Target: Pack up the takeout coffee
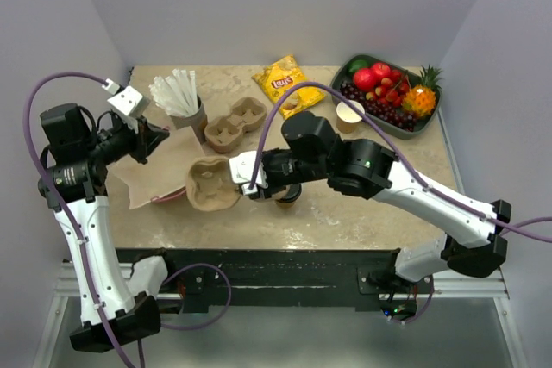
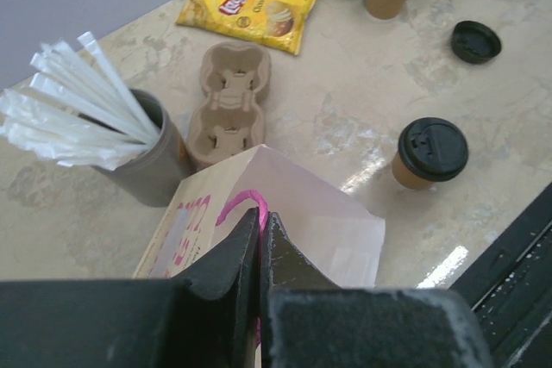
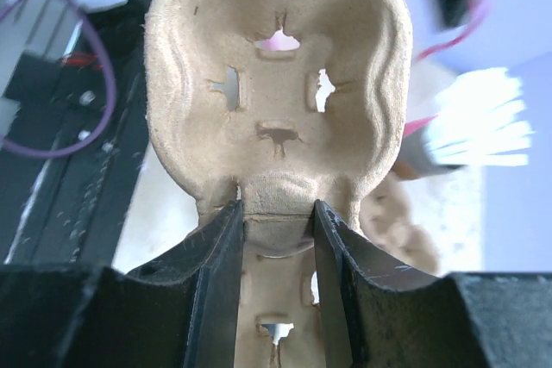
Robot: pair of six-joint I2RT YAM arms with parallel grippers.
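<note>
Jaws on the left gripper (image 2: 260, 220) are pinching shut on the pink handle of a paper bag (image 2: 293, 213) with pink print, at the left side of the table (image 1: 345, 204). Jaws on the right gripper (image 3: 276, 213) are standing partly apart and grasping a moulded pulp cup carrier (image 3: 276, 66) by its narrow waist, one finger pressing on each side. From the overhead camera, this held carrier (image 1: 211, 183) is showing just right of the bag (image 1: 159, 174), near the middle of the table, with the right gripper (image 1: 250, 176) at its right edge and the left gripper (image 1: 153, 140) at the bag's far edge. The carrier is lifted off the table. The takeout coffee (image 1: 289, 196), a tan cup under a black lid, is standing upright close to the near edge, partly hidden beneath the right wrist; in the left wrist view the takeout coffee (image 2: 429, 154) is standing alone, apart from the bag and untouched. A second carrier (image 1: 235, 124) is lying farther back, beside a holder of white straws (image 1: 179, 96). A yellow chip bag (image 1: 283, 82) is lying at the far edge. A lidless tan cup (image 1: 349, 115) is standing beside a green fruit tray (image 1: 424, 127) at far right, and a loose black lid (image 2: 476, 41) is lying nearer than the lidless cup.
</note>
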